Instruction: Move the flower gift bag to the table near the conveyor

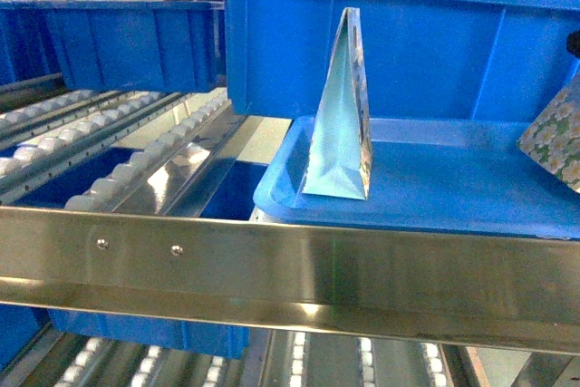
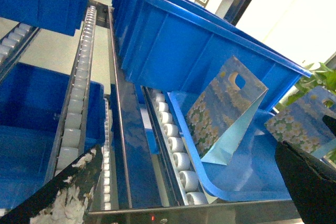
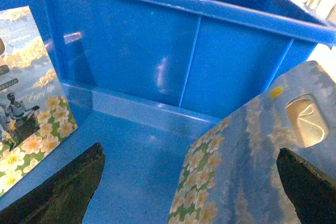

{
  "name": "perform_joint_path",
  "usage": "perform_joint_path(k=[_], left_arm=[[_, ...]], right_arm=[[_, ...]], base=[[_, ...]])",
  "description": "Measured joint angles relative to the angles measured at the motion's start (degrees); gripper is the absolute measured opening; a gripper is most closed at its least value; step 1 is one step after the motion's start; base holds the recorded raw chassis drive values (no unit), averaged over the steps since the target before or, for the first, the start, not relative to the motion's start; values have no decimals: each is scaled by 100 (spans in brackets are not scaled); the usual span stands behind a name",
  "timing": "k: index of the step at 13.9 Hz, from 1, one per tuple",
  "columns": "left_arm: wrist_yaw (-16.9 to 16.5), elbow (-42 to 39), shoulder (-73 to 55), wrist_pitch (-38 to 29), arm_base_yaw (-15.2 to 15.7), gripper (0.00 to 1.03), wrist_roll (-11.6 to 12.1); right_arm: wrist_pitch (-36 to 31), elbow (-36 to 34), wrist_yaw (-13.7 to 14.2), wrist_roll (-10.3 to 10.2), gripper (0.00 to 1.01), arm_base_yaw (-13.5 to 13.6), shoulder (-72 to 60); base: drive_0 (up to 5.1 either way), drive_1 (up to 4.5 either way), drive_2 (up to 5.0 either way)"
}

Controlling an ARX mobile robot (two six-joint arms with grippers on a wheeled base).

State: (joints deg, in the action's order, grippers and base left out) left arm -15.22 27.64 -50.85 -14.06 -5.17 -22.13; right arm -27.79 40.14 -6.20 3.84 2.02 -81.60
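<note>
Right fingers (image 3: 191, 190) parted around floral bag (image 3: 252, 161) on blue tray (image 1: 435, 183); left fingers parted too.

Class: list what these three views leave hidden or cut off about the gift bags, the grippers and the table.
- Second gift bag: head view, cut off by the right edge.
- Standing gift bag: head view, edge-on, pattern barely visible.
- Right gripper: only dark fingertips show; the frame's bottom cuts off the rest.
- Table: in no view.
</note>
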Motion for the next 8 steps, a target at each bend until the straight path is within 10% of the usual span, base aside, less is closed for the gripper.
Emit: perform_joint_path(k=[8], left_arm=[[-2,0,0,2,0,98,-2]], right_arm=[[723,157,-330,39,98,505,765]], base=[[0,0,0]])
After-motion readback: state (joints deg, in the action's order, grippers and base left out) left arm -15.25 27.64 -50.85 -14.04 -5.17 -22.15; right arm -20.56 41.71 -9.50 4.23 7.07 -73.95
